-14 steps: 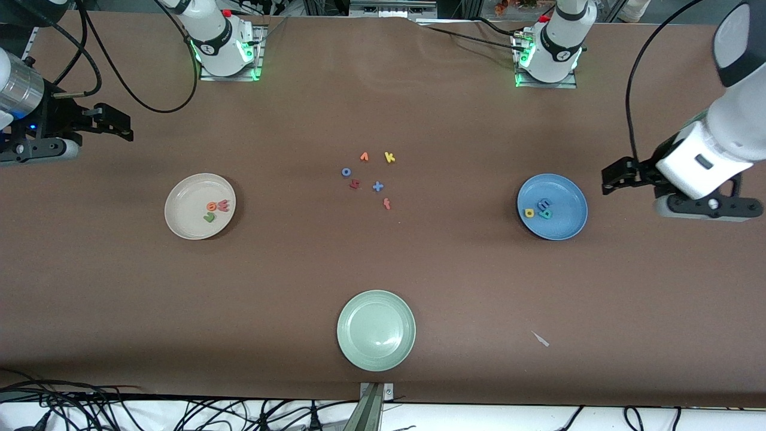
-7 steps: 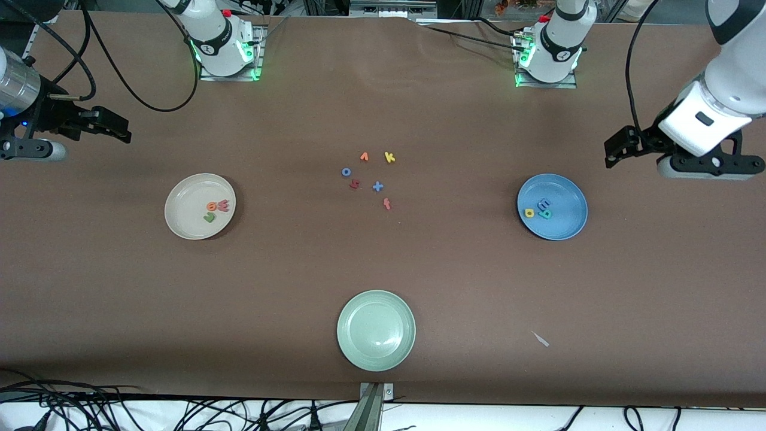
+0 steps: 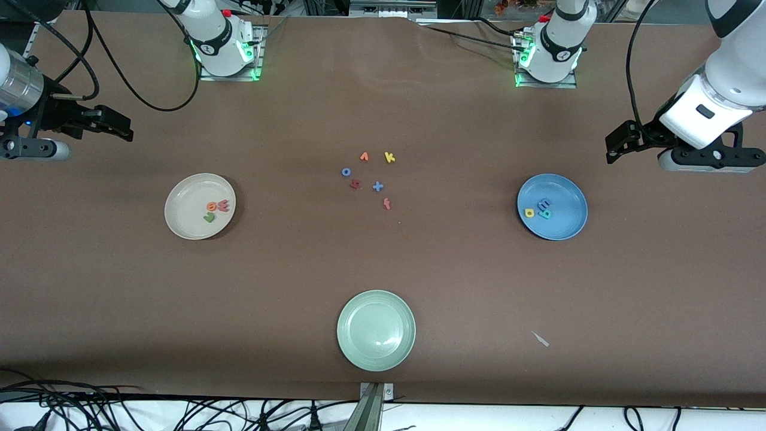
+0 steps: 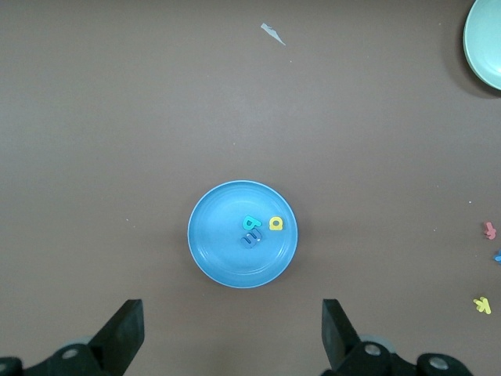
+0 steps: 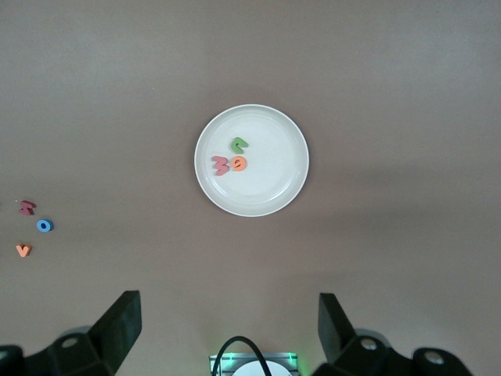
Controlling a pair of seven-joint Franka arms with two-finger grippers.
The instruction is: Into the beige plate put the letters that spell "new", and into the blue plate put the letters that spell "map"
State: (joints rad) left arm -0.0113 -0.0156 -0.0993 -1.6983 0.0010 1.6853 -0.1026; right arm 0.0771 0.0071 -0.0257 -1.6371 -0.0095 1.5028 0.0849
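The beige plate [image 3: 179, 203] holds the green n [image 3: 209, 218], the orange e [image 3: 211, 206] and the pinkish-red w [image 3: 223, 205]. All three also lie in the beige plate [image 5: 274, 176] in the right wrist view. The blue plate [image 3: 570, 209] holds the light blue m [image 3: 544, 203], the teal letter [image 3: 546, 213] and the yellow letter [image 3: 529, 212]. My left gripper [image 3: 617, 143] hangs open and empty over bare table toward the left arm's end. In its wrist view the left gripper [image 4: 232, 337] stands off the blue plate [image 4: 215, 235]. My right gripper [image 3: 116, 124] is open and empty over bare table at the right arm's end.
A pale green plate [image 3: 376, 329] sits near the table's front edge. Loose letters lie mid-table: orange v [image 3: 364, 157], yellow k [image 3: 389, 157], blue o [image 3: 346, 172], dark red h [image 3: 355, 184], a blue plus [image 3: 377, 187], a red piece [image 3: 387, 204]. A paper scrap [image 3: 541, 339] lies toward the front.
The left arm has drawn back from beside the blue plate toward its base, gripper still open. The right gripper has shifted only slightly. Plates and letters have not moved.
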